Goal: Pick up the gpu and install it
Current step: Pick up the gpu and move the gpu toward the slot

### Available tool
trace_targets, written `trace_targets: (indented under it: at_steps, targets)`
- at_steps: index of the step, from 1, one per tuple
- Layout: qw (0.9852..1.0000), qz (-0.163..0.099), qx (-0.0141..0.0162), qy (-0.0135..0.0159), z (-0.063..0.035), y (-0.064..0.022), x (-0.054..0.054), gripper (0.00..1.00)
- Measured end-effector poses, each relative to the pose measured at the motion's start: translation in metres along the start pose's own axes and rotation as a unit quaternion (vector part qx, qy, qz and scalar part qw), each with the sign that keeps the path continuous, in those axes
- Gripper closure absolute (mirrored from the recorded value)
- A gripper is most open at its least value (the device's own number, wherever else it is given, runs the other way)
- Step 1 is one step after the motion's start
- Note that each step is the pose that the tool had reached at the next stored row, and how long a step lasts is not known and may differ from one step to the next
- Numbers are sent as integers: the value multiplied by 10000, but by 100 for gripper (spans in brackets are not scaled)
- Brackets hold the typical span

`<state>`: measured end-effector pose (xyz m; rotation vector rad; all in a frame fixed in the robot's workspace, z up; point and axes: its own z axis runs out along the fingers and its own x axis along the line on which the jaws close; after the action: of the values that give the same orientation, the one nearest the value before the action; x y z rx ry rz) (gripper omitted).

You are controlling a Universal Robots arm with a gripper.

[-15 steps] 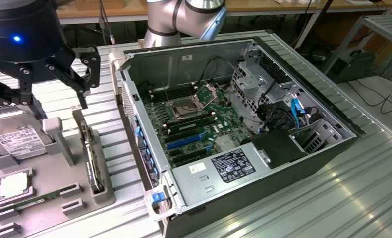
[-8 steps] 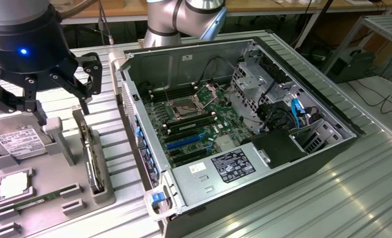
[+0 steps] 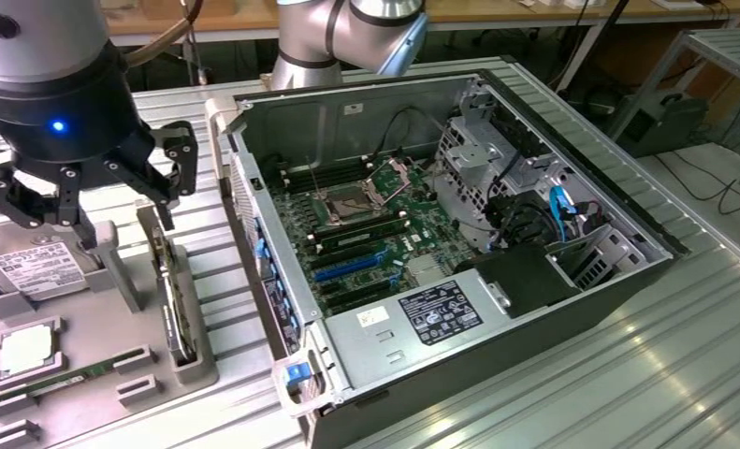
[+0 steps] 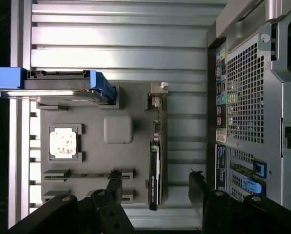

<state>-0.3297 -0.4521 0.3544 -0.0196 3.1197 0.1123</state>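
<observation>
The gripper [image 3: 93,201] hung wide open and empty above a grey fixture tray [image 3: 101,323], its two fingers apart on either side of the line of the gpu [image 3: 170,299] without touching it. The gpu stood on its long edge in a slot along the side of the tray nearest the open computer case [image 3: 332,117]. It looked likely to be light, stiff and thin, yet fragile and easy to tip. The soundest hold appeared to be a gentle pinch across its two flat faces, near the middle of the upper edge.
</observation>
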Motion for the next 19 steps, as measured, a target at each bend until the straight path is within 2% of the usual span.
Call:
trace_targets:
  at_steps: [19]
  targets:
    - [10000,0,1,0,366,-77,0,34]
